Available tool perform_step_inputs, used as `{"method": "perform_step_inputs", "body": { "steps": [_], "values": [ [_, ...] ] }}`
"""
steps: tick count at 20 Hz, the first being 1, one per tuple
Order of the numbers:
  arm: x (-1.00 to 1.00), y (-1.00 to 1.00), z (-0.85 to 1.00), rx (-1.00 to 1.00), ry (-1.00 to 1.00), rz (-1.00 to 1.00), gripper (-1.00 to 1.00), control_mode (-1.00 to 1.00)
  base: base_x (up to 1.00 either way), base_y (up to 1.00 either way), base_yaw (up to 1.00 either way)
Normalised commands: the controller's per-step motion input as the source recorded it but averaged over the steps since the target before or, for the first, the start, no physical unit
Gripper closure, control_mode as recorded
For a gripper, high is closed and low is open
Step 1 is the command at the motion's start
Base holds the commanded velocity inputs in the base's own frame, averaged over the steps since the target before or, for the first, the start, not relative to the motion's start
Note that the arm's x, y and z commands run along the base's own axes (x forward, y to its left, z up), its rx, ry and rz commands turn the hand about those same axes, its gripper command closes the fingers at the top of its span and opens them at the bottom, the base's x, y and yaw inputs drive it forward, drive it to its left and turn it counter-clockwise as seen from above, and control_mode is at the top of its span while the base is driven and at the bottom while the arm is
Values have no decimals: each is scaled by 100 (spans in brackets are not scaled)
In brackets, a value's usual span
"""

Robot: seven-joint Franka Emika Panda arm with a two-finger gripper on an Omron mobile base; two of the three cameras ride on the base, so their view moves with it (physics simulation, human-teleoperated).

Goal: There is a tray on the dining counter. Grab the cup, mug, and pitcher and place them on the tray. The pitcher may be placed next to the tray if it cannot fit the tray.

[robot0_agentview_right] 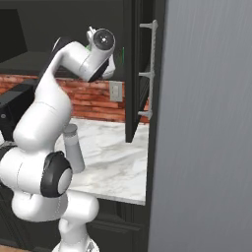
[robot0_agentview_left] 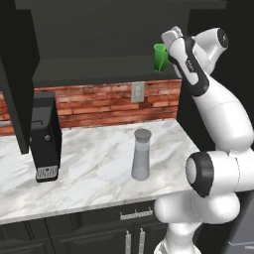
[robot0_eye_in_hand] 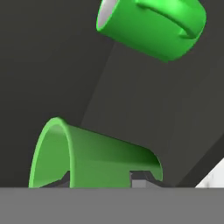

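Hand view: jaws narrowly around cup (robot0_eye_in_hand: 94,159)

Glossy green cup (robot0_eye_in_hand: 96,159), veined marble counter (robot0_agentview_left: 99,163), rough brick wall (robot0_agentview_left: 99,104)

The cup (robot0_eye_in_hand: 94,159) covers the jaws, and the robot arm (robot0_agentview_right: 42,147) hides part of the pitcher (robot0_agentview_right: 74,147).

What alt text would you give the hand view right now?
A green handleless cup sits right at the gripper, its wall between the dark fingertips. Beyond it a green mug with a loop handle stands on the same dark shelf.
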Motion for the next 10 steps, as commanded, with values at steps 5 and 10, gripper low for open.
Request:
{"method": "perform_step_inputs", "body": {
  "steps": [5,10],
  "values": [
    [-100,0,0,0,0,0,100,-100,0,0,0],
    [-100,0,0,-1,4,0,100,-100,0,0,0]
  ]
}}
